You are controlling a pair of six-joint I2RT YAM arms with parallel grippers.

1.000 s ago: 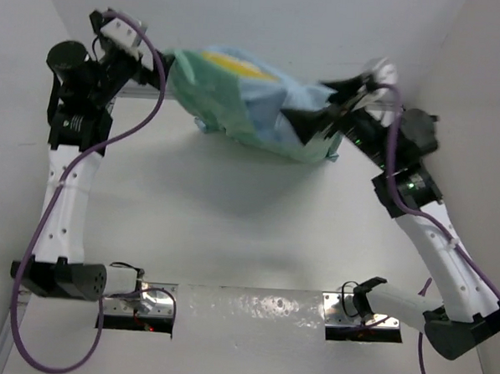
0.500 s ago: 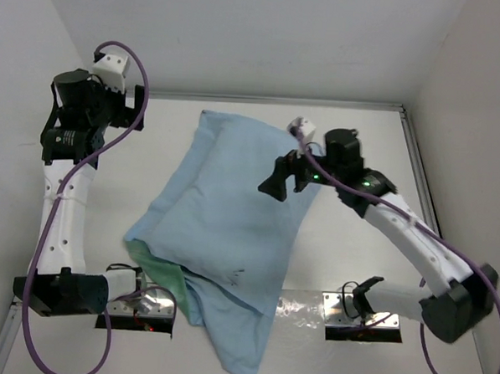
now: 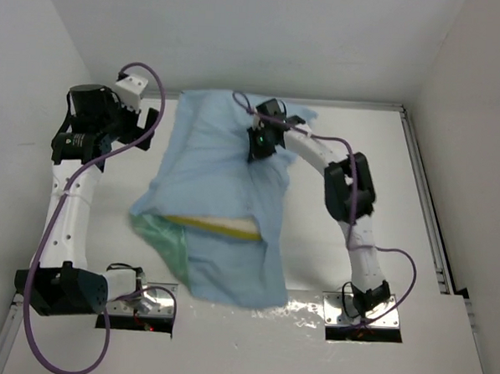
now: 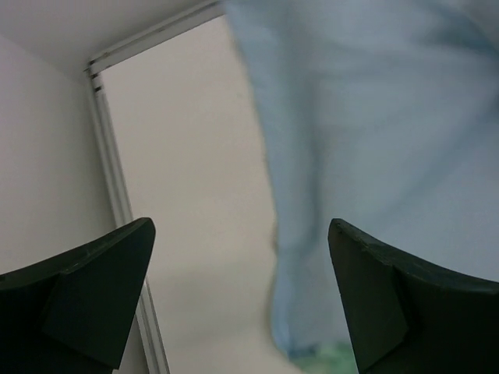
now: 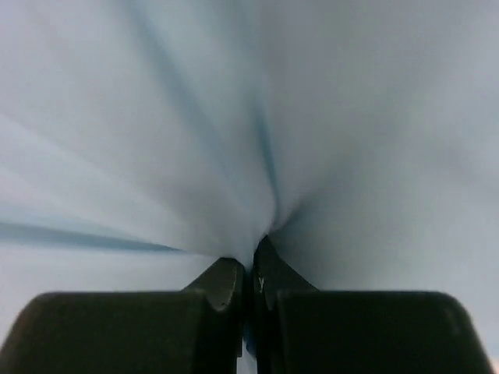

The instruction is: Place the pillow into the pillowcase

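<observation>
Across the middle of the worktop (image 3: pixel 400 212), from far edge almost to near: pillowcase (image 3: pixel 213 164), blue face up, rumpled, its mint-green side peeping out at the near left. At its mouth, near and left of centre, a strip of the case's own inside, yellow trim showing; no pillow in view; cannot tell how deep in it is, if at all. Right jaws: pinched shut on a fold of blue cloth toward the far end, creases fanning from the tips. Left jaws: wide apart, holding nothing, at the far left just beside the cloth's left edge. Handling, as a judgement: case light, limp, probably slick on the mint side, apt to bunch and slip rather than hold a shape; pillow bulky, soft, springy, likely to drag on the cloth. Best to take hold at the mouth hem, near left, upper layer only, with the far pinch as anchor to draw the case over the pillow. Risk of catching both layers and shutting the mouth.
</observation>
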